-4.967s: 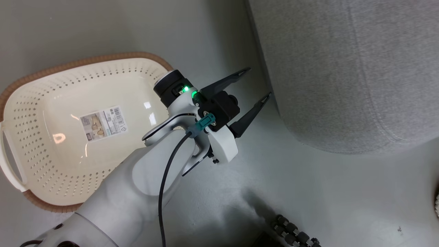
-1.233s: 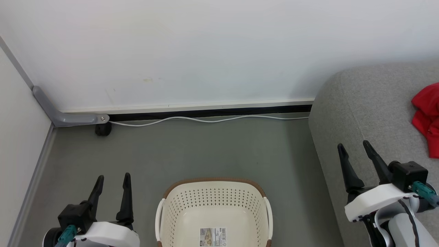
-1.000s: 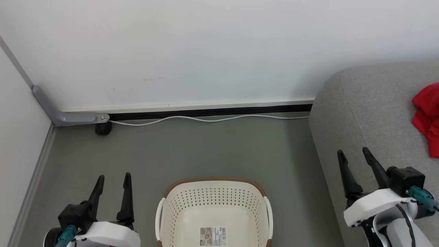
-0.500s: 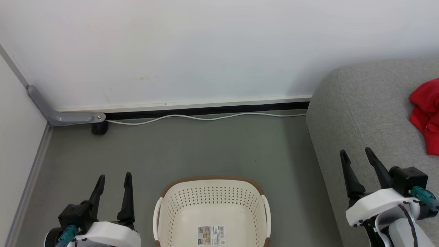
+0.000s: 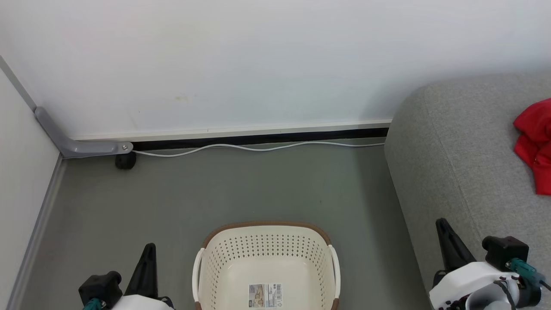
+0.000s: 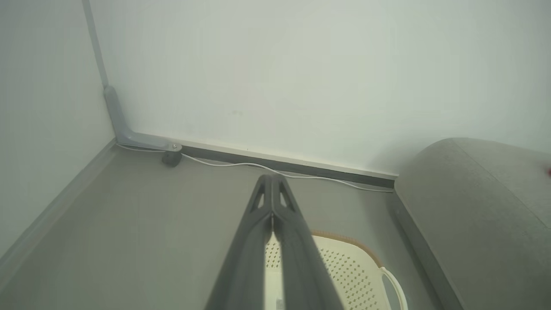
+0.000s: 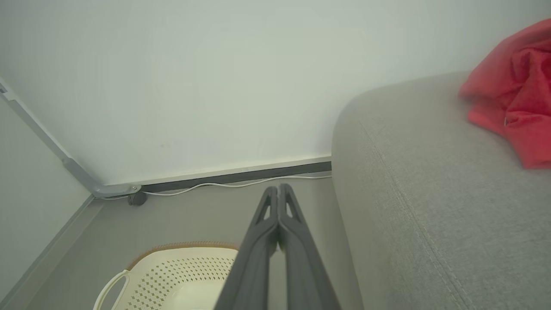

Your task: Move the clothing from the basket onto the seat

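Grey floor (image 5: 215, 189) is bounded by a wall (image 5: 258, 64). The clothing (image 5: 533, 142) is bunched on the seat (image 5: 452, 150), ahead-right of the nearer right gripper (image 7: 279, 186), which is clenched empty, as is the left gripper (image 6: 271, 176). The basket (image 5: 267, 258) is empty.

Head view's right edge cuts off the clothing (image 5: 533, 142), which is bunched so any print is hidden. Bottom edge cuts the basket (image 5: 267, 241) at its near part; the sticker (image 5: 266, 295) text is too small to read. The seat (image 5: 452, 163) runs off right and bottom edges.
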`<state>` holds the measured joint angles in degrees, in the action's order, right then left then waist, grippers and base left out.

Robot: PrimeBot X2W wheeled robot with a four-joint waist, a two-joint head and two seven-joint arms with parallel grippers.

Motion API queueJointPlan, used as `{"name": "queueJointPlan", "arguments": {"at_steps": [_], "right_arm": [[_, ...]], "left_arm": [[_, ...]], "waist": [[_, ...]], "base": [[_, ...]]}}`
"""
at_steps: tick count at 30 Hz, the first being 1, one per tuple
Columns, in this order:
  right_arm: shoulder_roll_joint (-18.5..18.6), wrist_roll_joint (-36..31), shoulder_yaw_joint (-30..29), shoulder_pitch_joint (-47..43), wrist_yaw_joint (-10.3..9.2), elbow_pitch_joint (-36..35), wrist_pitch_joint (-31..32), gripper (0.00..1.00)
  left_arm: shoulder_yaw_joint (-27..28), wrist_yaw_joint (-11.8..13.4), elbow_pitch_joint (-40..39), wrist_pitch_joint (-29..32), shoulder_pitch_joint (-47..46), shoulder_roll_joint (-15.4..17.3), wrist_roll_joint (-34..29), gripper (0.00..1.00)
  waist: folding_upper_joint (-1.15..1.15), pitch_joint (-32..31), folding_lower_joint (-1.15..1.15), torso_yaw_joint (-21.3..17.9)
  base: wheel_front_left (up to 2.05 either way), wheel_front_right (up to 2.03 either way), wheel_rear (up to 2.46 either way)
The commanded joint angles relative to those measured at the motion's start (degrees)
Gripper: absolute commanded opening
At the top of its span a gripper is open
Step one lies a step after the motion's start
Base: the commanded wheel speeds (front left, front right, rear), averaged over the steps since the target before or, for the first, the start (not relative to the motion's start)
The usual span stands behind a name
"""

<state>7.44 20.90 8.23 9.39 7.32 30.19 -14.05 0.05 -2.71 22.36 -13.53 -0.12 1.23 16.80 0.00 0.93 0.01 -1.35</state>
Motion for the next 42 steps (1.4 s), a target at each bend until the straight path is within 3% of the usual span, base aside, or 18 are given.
{"name": "queueJointPlan", "arguments": {"at_steps": [1,6,42], "right_arm": [[0.6,1.7,-0.7,2.0,0.01,-1.9,0.7,0.00],[0.4,4.7,-1.2,1.7,0.02,-2.5,1.5,0.00],[-1.1,25.3,-5.4,0.2,0.06,-6.7,7.4,0.00]], "left_arm": [[0.5,-0.2,-1.6,0.3,-1.7,0.7,1.8,0.00],[0.6,-0.4,-2.0,1.1,-1.9,0.7,5.0,0.00],[2.4,-1.8,-4.0,6.9,-3.1,1.0,26.8,0.00]], "waist": [[0.00,-0.1,0.12,0.0],[0.00,0.0,0.00,0.1],[0.00,-0.2,0.00,0.5]], "base": [[0.00,0.00,0.00],[0.00,0.00,0.00],[0.00,0.00,0.00]]}}
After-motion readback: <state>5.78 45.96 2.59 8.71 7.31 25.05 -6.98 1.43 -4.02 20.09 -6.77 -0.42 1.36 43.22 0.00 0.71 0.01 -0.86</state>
